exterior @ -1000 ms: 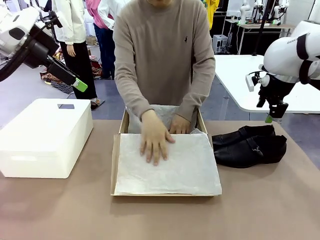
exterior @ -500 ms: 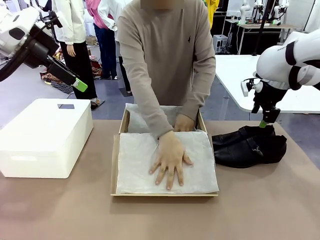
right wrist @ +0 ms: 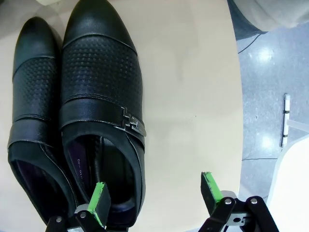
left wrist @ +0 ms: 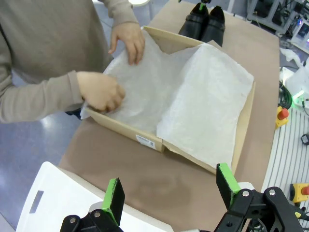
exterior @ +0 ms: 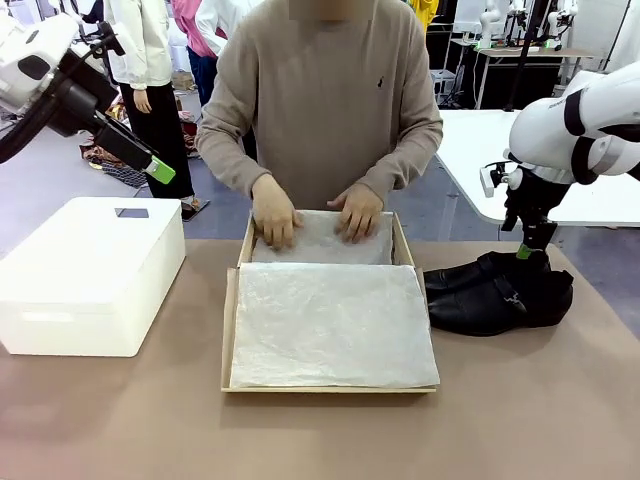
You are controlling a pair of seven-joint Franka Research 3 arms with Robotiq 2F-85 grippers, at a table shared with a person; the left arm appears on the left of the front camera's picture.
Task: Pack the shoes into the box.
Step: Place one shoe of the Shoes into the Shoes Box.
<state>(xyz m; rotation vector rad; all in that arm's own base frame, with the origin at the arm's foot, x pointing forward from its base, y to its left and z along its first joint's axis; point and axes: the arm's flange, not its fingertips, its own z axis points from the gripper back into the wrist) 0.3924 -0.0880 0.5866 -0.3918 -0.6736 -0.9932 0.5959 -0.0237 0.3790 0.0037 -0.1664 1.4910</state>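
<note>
Since the earlier frame one of the person's hands has left the near sheet of tissue paper and joined the other at the far end of the box. The person's left hand and right hand now press the paper down there, side by side. My right gripper has come in toward the middle and lower, and now hangs just over the shoes. My left gripper has not moved: it stays raised beyond the desk's far left corner, above the white plastic box, jaws spread wide with nothing between them. The box has kept its place at mid-desk against the far edge. The shoes have kept theirs, side by side and touching, just beside the box's right wall near the desk's far right edge, toes toward the box. In the right wrist view the jaws stand fully apart and grip nothing. One green pad hangs over the heel opening of the buckled shoe, and the other pad over the bare desk beside that shoe, so its outer wall lies between the fingers. I cannot tell whether either pad touches leather. The second shoe lies outside the jaws, on the far side of the buckled one.
</note>
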